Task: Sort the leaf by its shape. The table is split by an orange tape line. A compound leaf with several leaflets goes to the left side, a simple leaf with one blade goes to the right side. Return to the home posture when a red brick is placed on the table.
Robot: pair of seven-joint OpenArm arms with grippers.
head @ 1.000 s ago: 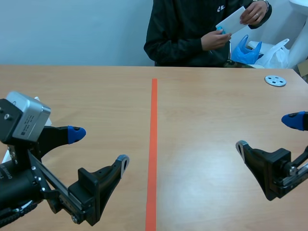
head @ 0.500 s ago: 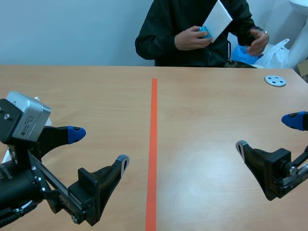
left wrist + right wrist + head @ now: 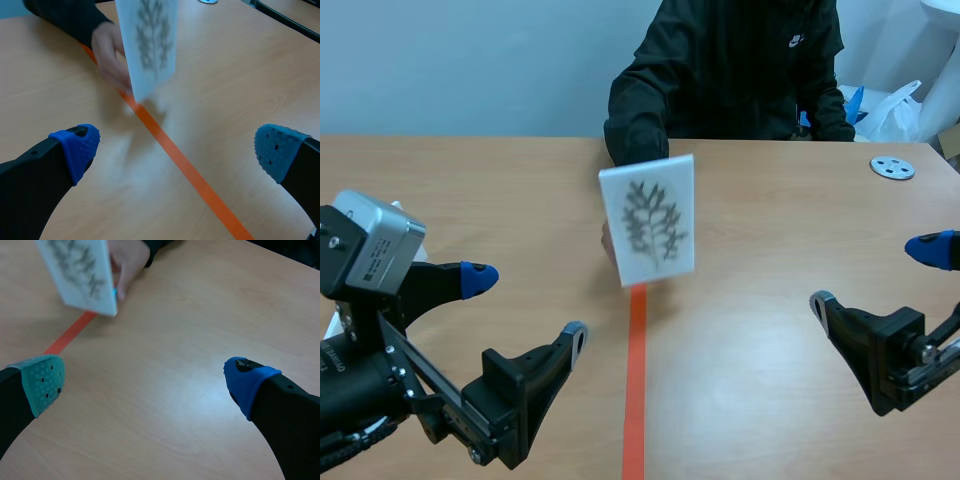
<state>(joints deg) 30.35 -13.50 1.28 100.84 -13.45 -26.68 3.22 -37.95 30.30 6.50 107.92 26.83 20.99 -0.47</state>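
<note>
A person's hand (image 3: 111, 57) holds a white card (image 3: 649, 219) upright over the orange tape line (image 3: 636, 390) at mid-table. The card (image 3: 147, 45) shows a dark compound leaf with several leaflets; it is blurred. It also appears in the right wrist view as a white card (image 3: 80, 275) ahead of the fingers, with the hand (image 3: 127, 262) behind it. My left gripper (image 3: 525, 310) stands open low on the left side, well short of the card. My right gripper (image 3: 880, 275) stands open at the right side, with nothing between its fingers.
The person in a dark jacket (image 3: 730, 70) sits across the table. A small grey disc (image 3: 892, 167) lies at the far right of the table. White and blue plastic bags (image 3: 890, 110) sit behind the table's far right edge.
The person has brought the card down from chest height to the tape line at mid-table, its leaf side now facing me. Neither arm has moved.
</note>
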